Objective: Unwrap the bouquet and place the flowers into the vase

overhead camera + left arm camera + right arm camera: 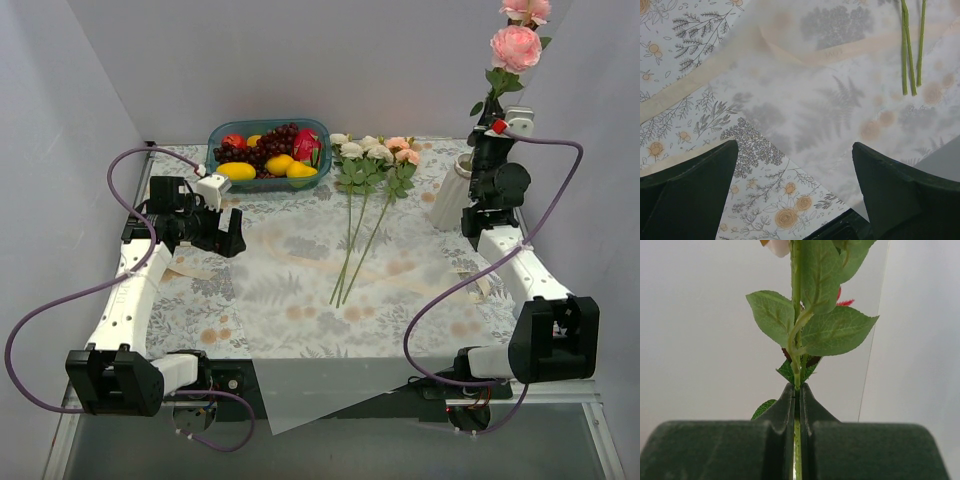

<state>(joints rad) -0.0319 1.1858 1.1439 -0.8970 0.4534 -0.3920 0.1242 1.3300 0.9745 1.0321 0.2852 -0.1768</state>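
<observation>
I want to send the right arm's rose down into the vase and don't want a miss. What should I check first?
1. Grip: right end effector shut on the stem of the pink rose: ok.
2. Stem upright between the jaws: ok.
3. Vase standing upright: ok.
4. Stem end lined up over the vase mouth: cannot tell, the arm hides it.
5. Left end effector open, empty, over the wrapping paper, far from the vase: ok.
6. Remaining flowers lying flat, apart from the vase: ok.
</observation>
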